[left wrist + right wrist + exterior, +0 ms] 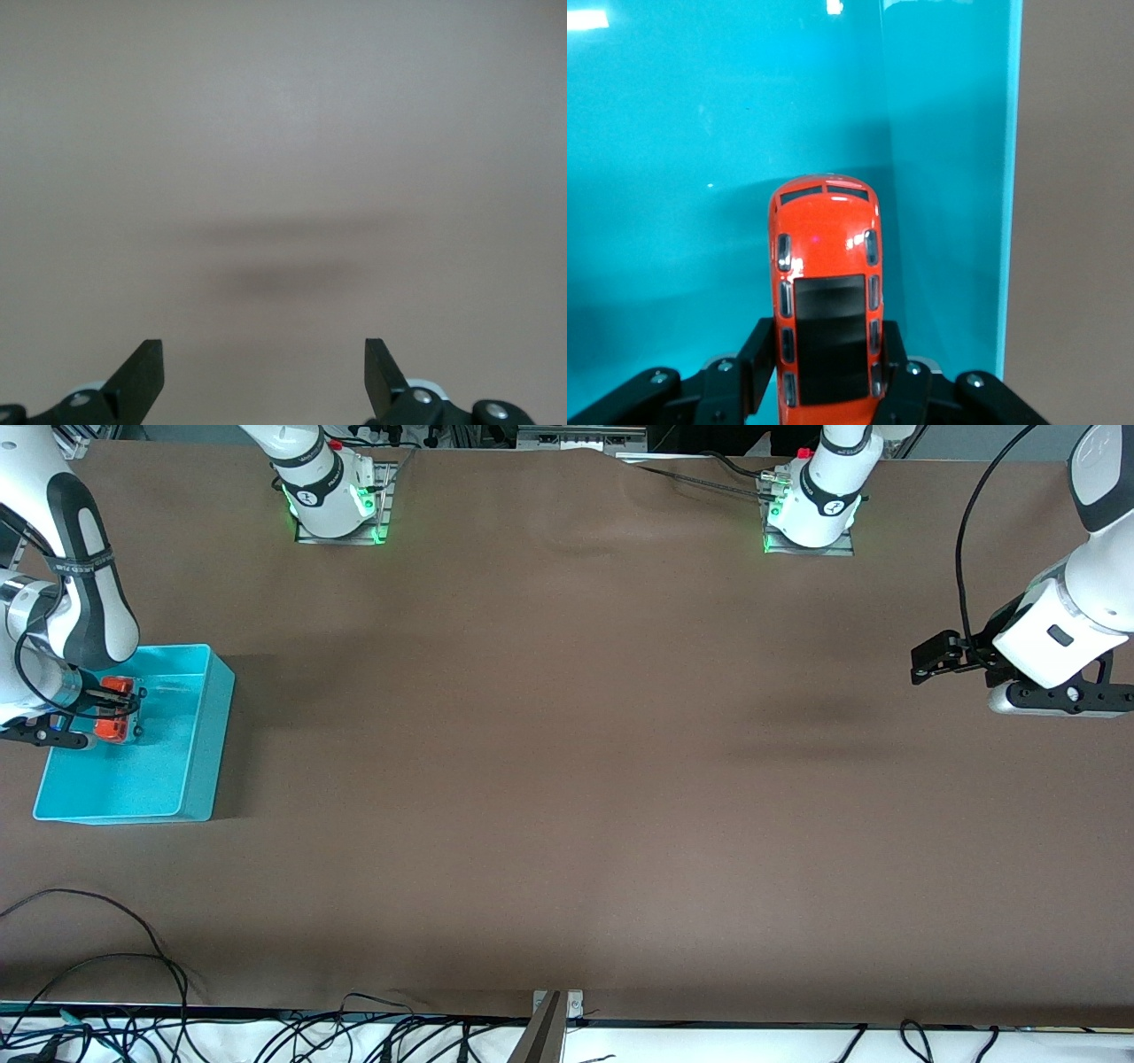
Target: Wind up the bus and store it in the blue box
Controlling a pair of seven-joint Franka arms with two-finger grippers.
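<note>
**Bus held inside the blue box, left arm waiting**

At the left edge of the front view, the right claw (120,708) is clamped on the bus (116,709), its two fingers pressing the toy's sides. The bus sits within the walls of the blue box (199,735), which rests on the brown surface (567,779) in the middle-left of that frame, at the right arm's end. Whether the wheels touch the box floor cannot be told.

In the right wrist view, the bus (826,297) fills the lower centre of the frame: orange roof, dark roof panel, small windows along both edges. The black fingers (764,359) of the right claw (828,372) grip its rear half from either side. Turquoise plastic of the blue box (948,177) surrounds it, with a thin wall running down the right of the frame and bare surface (1076,212) past it.

The left claw (930,657) hangs over bare surface at the right edge of the front view, and that arm waits. In the left wrist view its fingers (146,372) stand wide apart with nothing between them, at the bottom of the frame, over the plain surface (283,133).
</note>
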